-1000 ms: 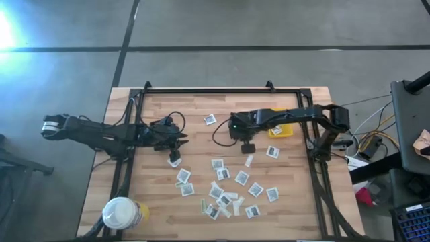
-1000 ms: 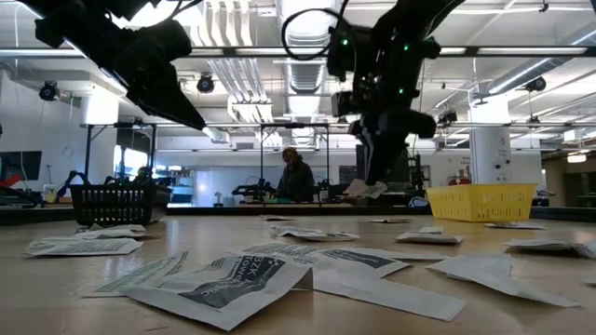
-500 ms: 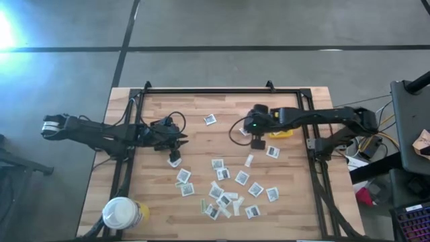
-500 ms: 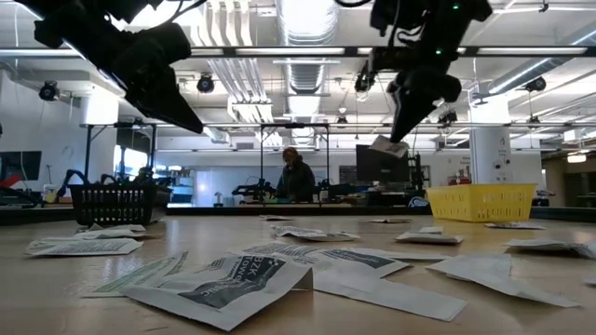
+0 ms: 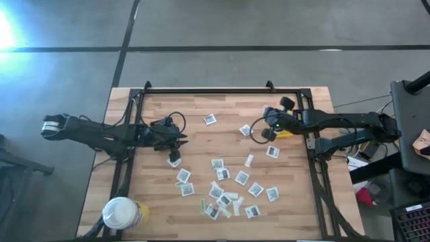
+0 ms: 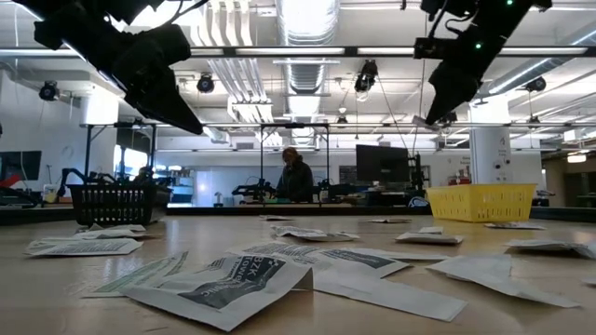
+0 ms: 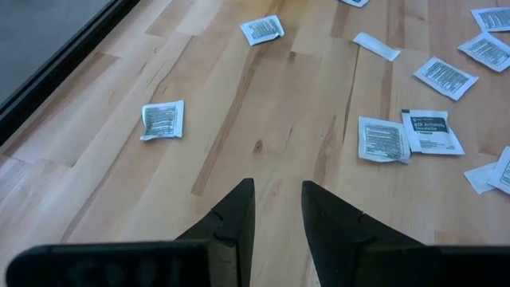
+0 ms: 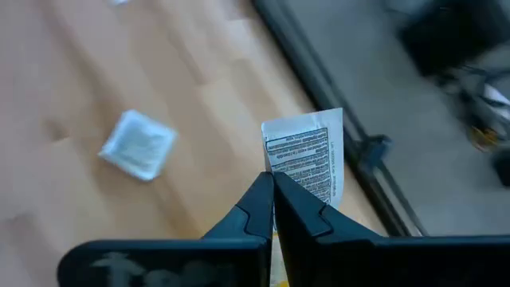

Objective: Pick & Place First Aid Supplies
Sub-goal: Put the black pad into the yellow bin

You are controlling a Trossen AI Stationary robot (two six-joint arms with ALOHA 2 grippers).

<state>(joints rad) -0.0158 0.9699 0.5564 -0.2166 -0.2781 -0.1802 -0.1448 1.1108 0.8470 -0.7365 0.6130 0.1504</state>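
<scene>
First aid supplies (image 5: 228, 188): mostly scattered over the middle of the tabletop (image 5: 201, 107) toward its near edge, one packet (image 8: 307, 163) pinched upright in the right gripper (image 8: 273, 199), fingers clamped tight on its lower edge. Carried above the right side of the tabletop, at the yellow bin (image 6: 480, 202) by the right edge. Step in hand, by the look of it: transport to the bin. Next move calls for centring over the bin, then letting go. Left gripper (image 7: 276, 209) hanging over the left-middle of the tabletop, fingers narrowly parted, holding nothing, a packet (image 5: 175, 161) just beside it.
</scene>
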